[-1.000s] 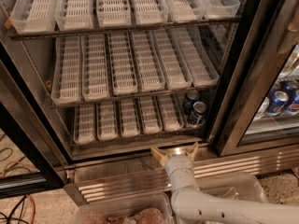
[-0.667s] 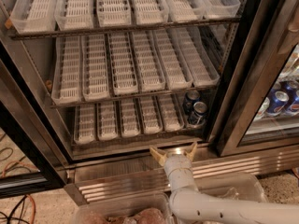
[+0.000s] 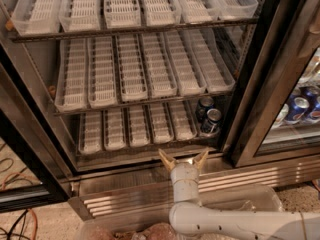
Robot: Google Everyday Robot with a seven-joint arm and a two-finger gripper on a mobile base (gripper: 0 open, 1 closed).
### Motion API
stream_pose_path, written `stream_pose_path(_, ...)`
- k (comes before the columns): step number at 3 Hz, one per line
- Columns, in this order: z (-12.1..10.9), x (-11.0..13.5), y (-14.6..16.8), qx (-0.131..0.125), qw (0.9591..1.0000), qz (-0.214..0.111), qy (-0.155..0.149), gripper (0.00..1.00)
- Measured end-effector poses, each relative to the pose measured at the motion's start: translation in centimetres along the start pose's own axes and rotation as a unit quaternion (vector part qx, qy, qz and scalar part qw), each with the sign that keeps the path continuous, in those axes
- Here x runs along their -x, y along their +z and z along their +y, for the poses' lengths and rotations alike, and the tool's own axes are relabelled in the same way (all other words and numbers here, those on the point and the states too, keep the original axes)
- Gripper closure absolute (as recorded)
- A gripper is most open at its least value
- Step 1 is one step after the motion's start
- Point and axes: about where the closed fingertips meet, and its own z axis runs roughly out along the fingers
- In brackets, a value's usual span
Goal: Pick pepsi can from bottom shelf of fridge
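The fridge [image 3: 250, 84] stands open with its steel interior in view. Two dark blue pepsi cans with silver tops sit at the right end of the bottom shelf [image 3: 135, 126]: the nearer pepsi can [image 3: 212, 122] in front and the other can [image 3: 204, 106] behind it. My gripper [image 3: 183, 157] hovers over the fridge's front sill, just outside the bottom shelf, below and left of the cans. Its two tan fingers are spread apart and hold nothing.
Two higher racks carry long white slotted trays [image 3: 130, 69]. A black door frame [image 3: 260, 99] stands just right of the cans. Behind the glass door at right are brighter blue cans [image 3: 299, 109]. The ribbed steel base [image 3: 250, 179] runs below. Cables [image 3: 20, 224] lie on the floor at left.
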Motion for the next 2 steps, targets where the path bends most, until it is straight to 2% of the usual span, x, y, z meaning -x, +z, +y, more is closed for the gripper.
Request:
stream_pose_path(1, -0.58, 0.57, 1.22, -0.031, 0.9982, -0.044, -0.024, 0.0)
stream_pose_path(2, -1.53, 0.96, 1.92, -0.058, 0.9955, -0.062, -0.042, 0.0)
